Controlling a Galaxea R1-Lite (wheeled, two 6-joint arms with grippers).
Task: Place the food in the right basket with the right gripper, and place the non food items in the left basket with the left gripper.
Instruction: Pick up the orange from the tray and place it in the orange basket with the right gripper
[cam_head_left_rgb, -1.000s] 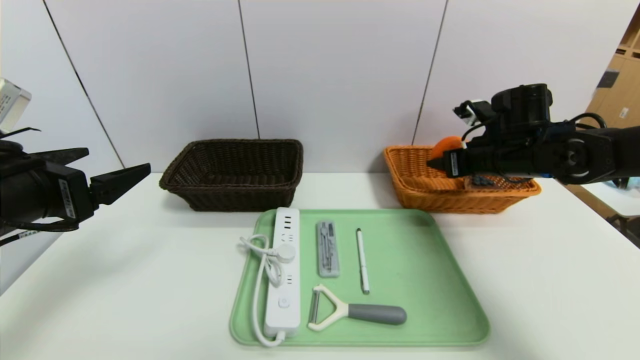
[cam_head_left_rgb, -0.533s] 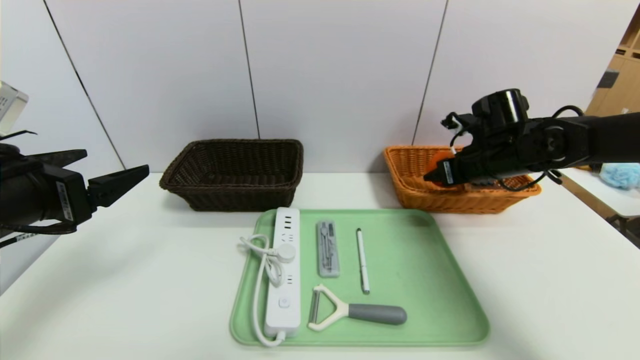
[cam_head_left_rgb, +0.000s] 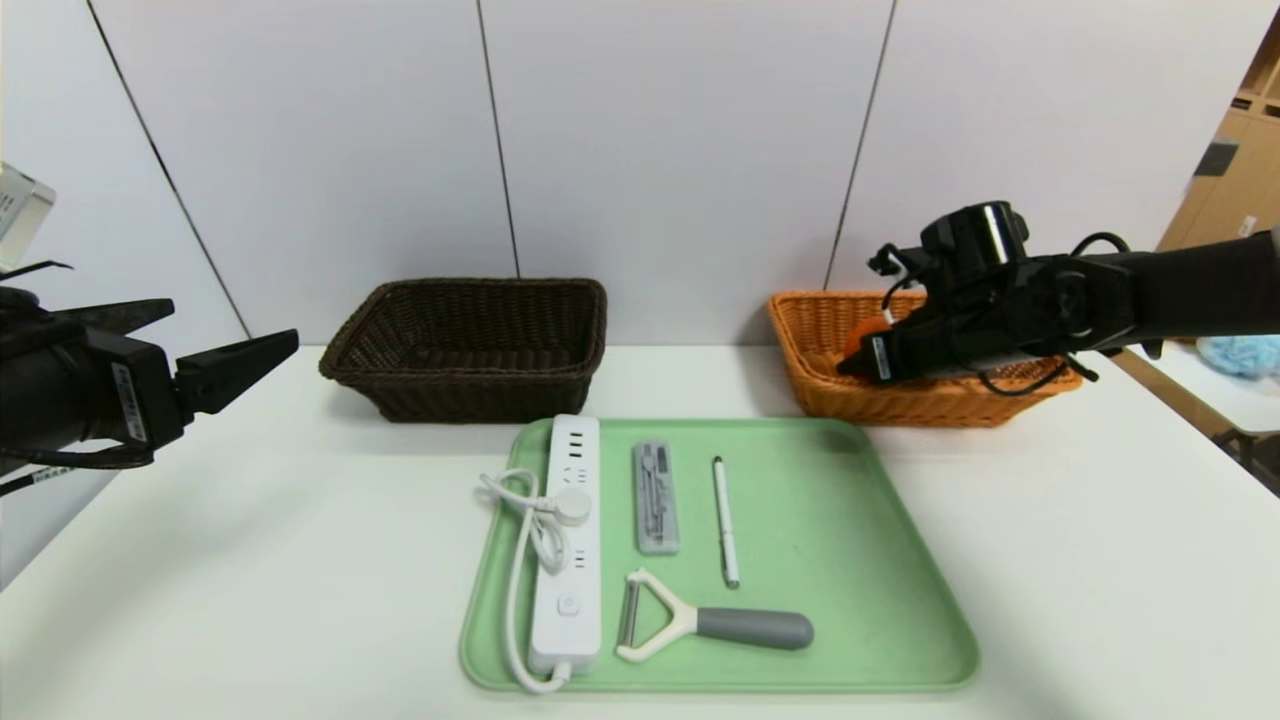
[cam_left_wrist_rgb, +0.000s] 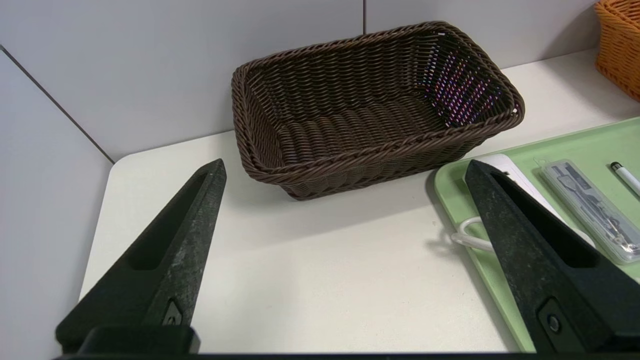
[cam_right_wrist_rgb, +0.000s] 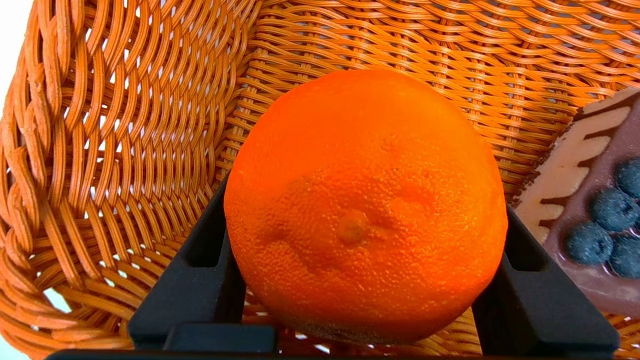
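Held the orange (cam_right_wrist_rgb: 365, 210) tight in the right claw (cam_head_left_rgb: 852, 366), one black finger on each side. Hung it low inside the right basket (cam_head_left_rgb: 830, 395), near the left end, most likely for a soft drop with no bounce. Not let go yet. Had the cake slice (cam_right_wrist_rgb: 590, 220) lying just beside it, already on the basket floor.

Looked round and bumpy, that orange, with tiny pits all over the skin and a small dimple in the middle. Showed a smooth brown top on the cake, with dark blueberries and creamy striped sides. Showed shiny orange-tan strips in the basket wall, woven over and under, with little gaps for light.

Held the left claw (cam_left_wrist_rgb: 345, 167) wide apart and empty, off at the left side of the bench (cam_head_left_rgb: 200, 560), pointing toward the left basket (cam_left_wrist_rgb: 370, 100). Probably parked there until its turn. Saw nothing inside that dark brown woven basket.

Had the non-food things lying on the flat green tray (cam_head_left_rgb: 850, 560): a long white power strip (cam_head_left_rgb: 570, 540) with a looped cord, a thin grey case (cam_head_left_rgb: 656, 497), a white pen (cam_head_left_rgb: 724, 520), and a peeler (cam_head_left_rgb: 700, 625) with a fat grey handle. Needed all four moved to the left basket, by the look of things.
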